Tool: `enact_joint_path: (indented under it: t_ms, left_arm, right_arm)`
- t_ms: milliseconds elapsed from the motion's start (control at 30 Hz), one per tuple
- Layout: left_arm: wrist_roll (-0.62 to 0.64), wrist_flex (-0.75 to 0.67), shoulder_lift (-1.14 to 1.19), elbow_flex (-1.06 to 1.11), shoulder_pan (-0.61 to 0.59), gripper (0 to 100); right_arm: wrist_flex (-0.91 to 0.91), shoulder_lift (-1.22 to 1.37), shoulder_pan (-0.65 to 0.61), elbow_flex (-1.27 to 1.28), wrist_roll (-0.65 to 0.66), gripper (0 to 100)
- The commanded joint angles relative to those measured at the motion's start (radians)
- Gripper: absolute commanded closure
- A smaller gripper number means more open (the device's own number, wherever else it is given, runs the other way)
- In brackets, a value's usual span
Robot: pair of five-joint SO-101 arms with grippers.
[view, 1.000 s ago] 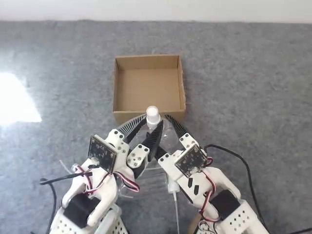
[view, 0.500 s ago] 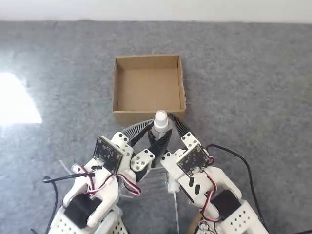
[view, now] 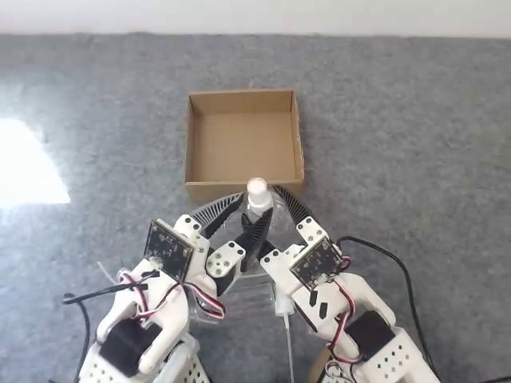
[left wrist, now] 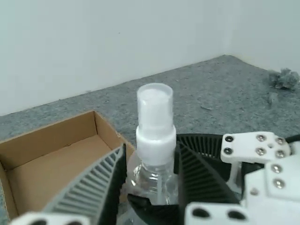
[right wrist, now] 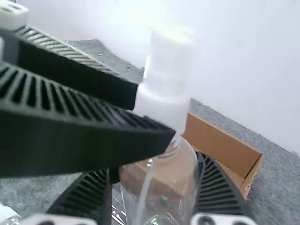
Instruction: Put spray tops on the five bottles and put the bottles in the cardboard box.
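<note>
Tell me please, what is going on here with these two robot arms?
The right arm holds one clear plastic bottle, just in front of the open brown cardboard box. The left claw is open around it near the neck, and the right claw grips its body lower down. A white spray top already sits on the bottle, which stands upright. The bottle is not yet in the box.
</note>
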Motion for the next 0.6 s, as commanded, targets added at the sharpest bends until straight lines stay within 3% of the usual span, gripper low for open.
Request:
enact_joint_path:
  t_ms: [0, 567]
  left_arm:
    - [-0.005, 0.026, -0.015, -0.09, -0.005, 85]
    - [-0.006, 0.137, -0.015, -0.236, -0.012, 85]
  right_arm:
    - [-0.001, -0.03, -0.001, -0.006, -0.006, 88.8]
    - [-0.001, -0.03, -0.001, -0.006, -0.006, 88.8]
